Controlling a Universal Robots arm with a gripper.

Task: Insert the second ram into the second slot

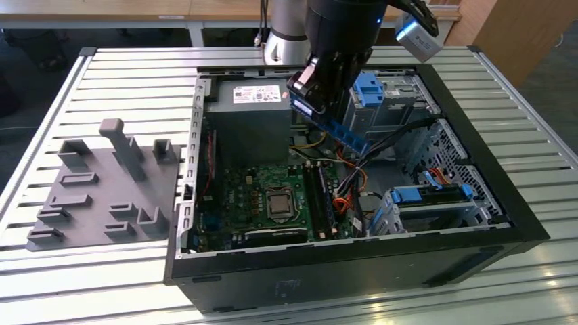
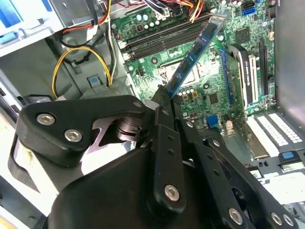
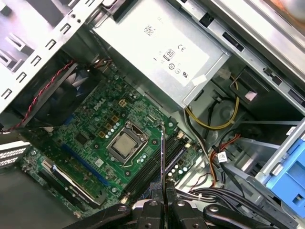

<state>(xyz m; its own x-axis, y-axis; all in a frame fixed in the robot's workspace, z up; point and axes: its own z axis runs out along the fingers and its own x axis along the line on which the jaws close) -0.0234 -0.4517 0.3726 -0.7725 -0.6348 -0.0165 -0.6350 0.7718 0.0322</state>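
I have the tool clamped narrow on the upper end of the second ram. The stick hangs tilted inside the open computer case, which sits toward the far edge of the counter in the exterior view. In the second wrist view its free end points down at the motherboard, near the dark memory slots but clear of them.

Open computer case on slatted table, power supply inside, grey fixture beside
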